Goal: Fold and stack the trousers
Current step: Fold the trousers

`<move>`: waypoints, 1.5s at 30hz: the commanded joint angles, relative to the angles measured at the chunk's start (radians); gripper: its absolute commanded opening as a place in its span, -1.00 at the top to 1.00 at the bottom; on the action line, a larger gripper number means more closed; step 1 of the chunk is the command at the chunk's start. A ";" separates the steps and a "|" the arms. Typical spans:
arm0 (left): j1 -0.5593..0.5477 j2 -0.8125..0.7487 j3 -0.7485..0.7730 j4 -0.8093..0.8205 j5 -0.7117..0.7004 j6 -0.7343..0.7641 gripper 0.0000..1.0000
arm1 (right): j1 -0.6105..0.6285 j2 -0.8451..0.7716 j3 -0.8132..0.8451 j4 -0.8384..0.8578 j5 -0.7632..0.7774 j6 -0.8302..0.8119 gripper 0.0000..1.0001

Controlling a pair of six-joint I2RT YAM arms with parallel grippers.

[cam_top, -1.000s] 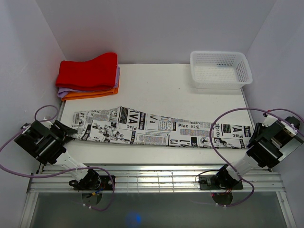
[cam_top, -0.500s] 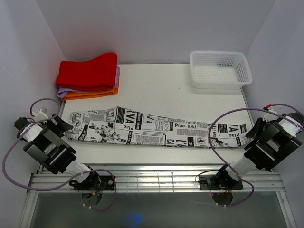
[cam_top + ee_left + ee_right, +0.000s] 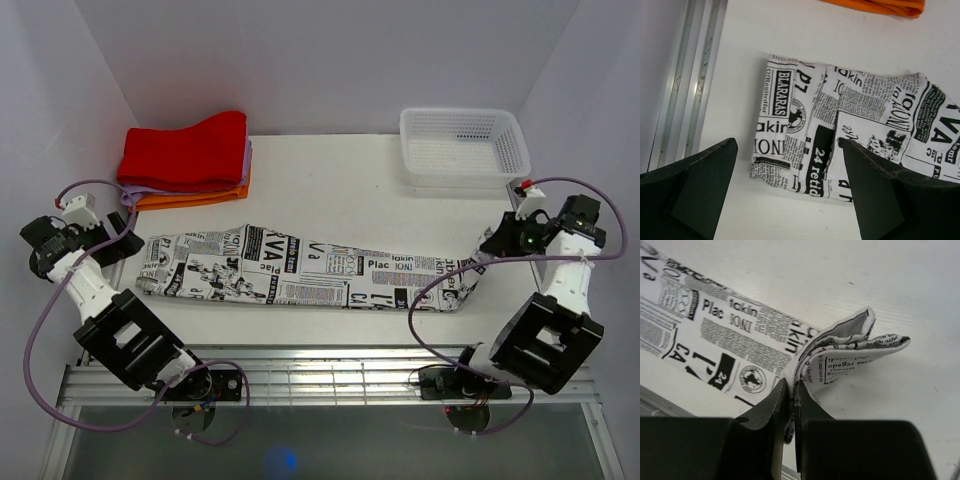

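**White bench, newsprint trousers stretched from arm to arm**

White walls box in a white bench [image 3: 350, 185], and across its near half the trousers [image 3: 300, 270] lie in one long flat strip, printed side up, running left to right. Over on the right, the right claw [image 3: 790, 387] is pinched tight on the far end of the cloth, and that end stands up off the bench in a small peaked fold. On the left, the left claw [image 3: 787, 150] gapes wide with nothing in it, hovering over the other end of the strip.

By the look of it this is thin, light, limp cloth. It will droop and drag rather than hold a shape, so my call is a grip right at an end edge or corner, through every layer, never mid-strip.

Now compare the views. From above you get the whole layout: the strip's full run, the stack of red, purple and orange folded cloths [image 3: 185, 160] at the back left, the white plastic basket [image 3: 465, 145] at the back right. Only the right wrist shows the layers bunched between the fingers. Only the left wrist shows the stitched edge of the left end, lying flat.
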 commanded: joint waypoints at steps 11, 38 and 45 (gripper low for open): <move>-0.098 -0.026 0.067 -0.079 0.065 -0.094 -0.96 | 0.663 -0.085 -0.123 0.551 -0.078 0.555 0.84; -0.102 -0.011 0.000 -0.015 -0.018 -0.190 -0.96 | 1.286 0.436 -0.008 1.051 0.171 0.952 0.85; -0.100 -0.029 -0.021 -0.010 -0.003 -0.184 -0.96 | 1.315 0.495 0.013 1.058 0.203 0.965 0.85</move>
